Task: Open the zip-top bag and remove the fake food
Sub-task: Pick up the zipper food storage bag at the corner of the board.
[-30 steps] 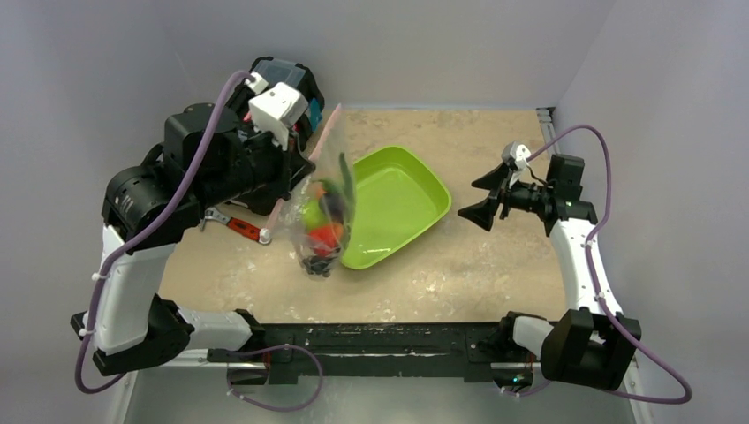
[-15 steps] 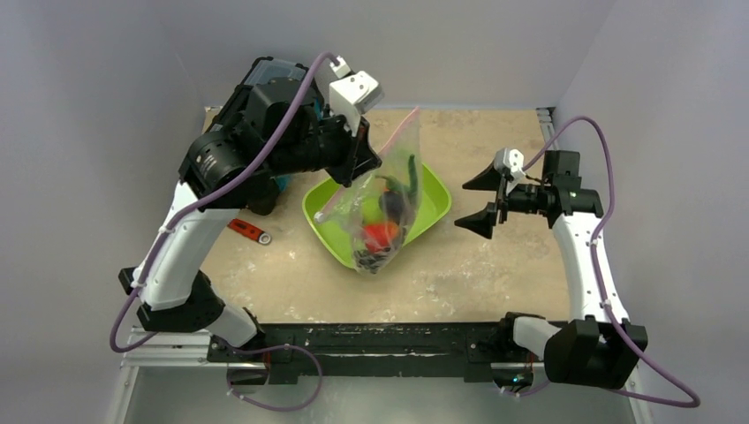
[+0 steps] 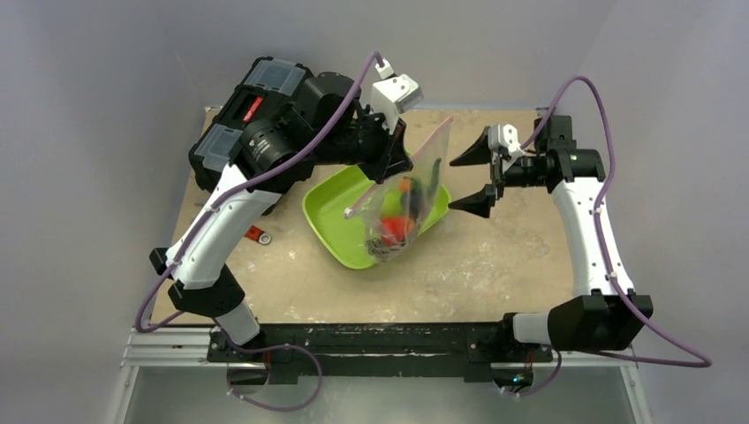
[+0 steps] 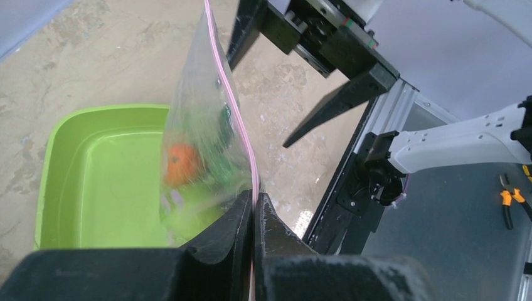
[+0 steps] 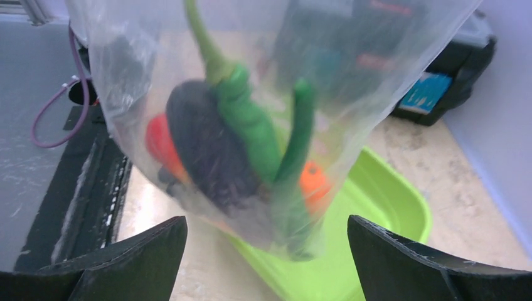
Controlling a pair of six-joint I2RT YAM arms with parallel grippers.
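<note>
- Left gripper (image 3: 395, 162) has its two black fingers pressed together on the pale pink zip strip (image 4: 235, 106) of the zip-top bag (image 3: 408, 205). In the left wrist view the fingertips (image 4: 244, 210) meet with only the strip between them.
- Right gripper (image 3: 454, 185) is spread wide and holds nothing. It sits just beside the bag's right side, one finger toward the top of the bag and one lower down.
- From the right wrist view the bag (image 5: 251, 94) hangs directly in front of the spread fingers, close to them. Whether either finger touches the plastic is hard to tell.
- The bag hangs by its strip over the right part of the lime-green tray (image 3: 329, 212), sagging under its load.
- The fake food (image 3: 396, 223) sits bunched in the bottom of the bag: a dark eggplant (image 5: 207, 153), a long green pod (image 5: 298, 135), a red piece (image 5: 158, 143) and an orange piece (image 5: 313, 179).
- The strip looks like one unbroken line in the left wrist view, so the bag seems zipped shut.
- A red-handled wrench (image 3: 258, 235) lies on the table (image 3: 495, 256) left of the tray, and a black toolbox (image 3: 237, 119) stands at the far left corner.
</note>
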